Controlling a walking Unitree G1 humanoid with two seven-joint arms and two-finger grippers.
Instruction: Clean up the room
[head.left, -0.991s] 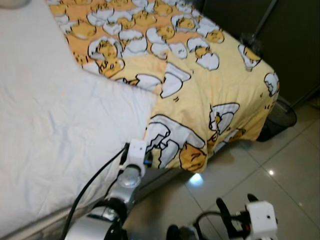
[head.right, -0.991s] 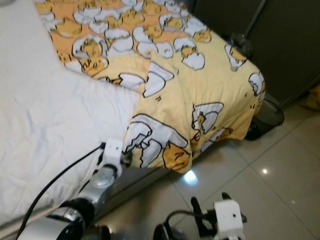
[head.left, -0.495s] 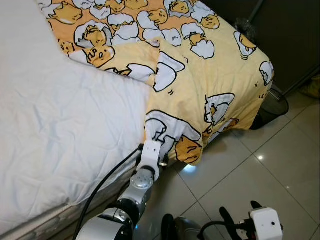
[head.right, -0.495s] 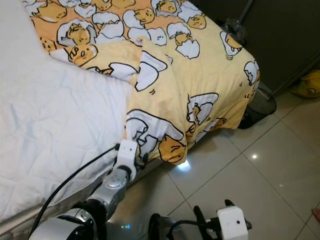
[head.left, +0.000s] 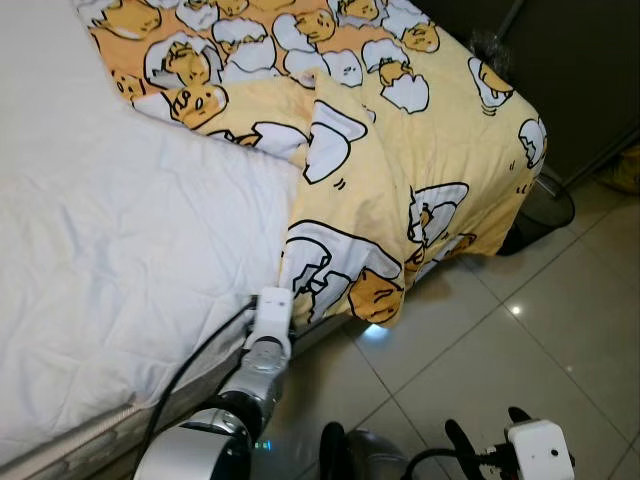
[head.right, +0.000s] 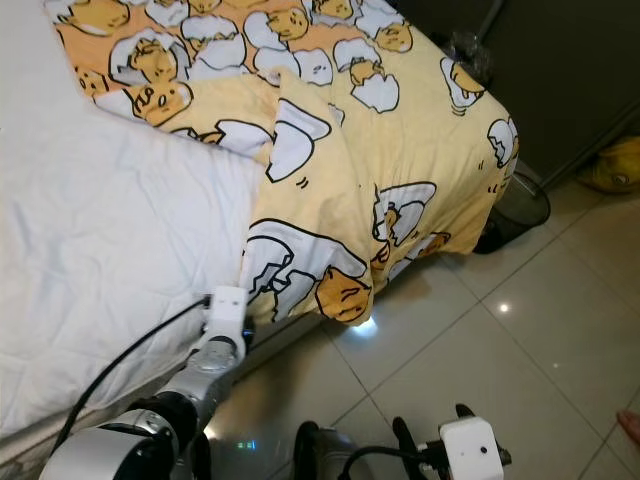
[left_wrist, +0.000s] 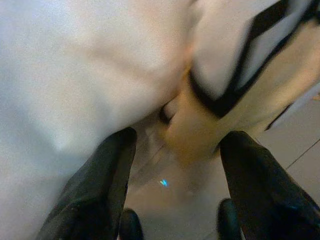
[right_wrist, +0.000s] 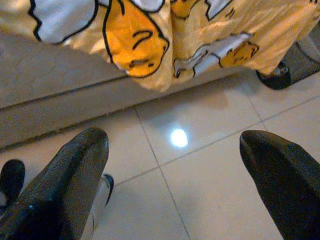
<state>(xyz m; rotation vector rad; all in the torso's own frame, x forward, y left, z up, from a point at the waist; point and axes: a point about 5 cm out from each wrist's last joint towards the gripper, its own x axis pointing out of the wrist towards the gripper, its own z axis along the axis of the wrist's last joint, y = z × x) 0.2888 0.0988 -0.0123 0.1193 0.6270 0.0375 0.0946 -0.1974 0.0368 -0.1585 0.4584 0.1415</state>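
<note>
Your left hand (left_wrist: 175, 150) is spread wide at the bed (head.left: 120, 230) edge, the blanket (head.left: 400, 180) hem just ahead; your right hand (right_wrist: 175, 155) hangs released over the floor (head.left: 520, 360).

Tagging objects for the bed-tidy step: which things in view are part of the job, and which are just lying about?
In the job:
- yellow blanket, bunched and hanging over the bed's corner
- white sheet it lies on
- left gripper, open, at the blanket's hanging edge

Just lying about:
- dark bin on the floor past the bed
- yellow thing by the dark wall
- right gripper, open, idle over the tile floor
</note>
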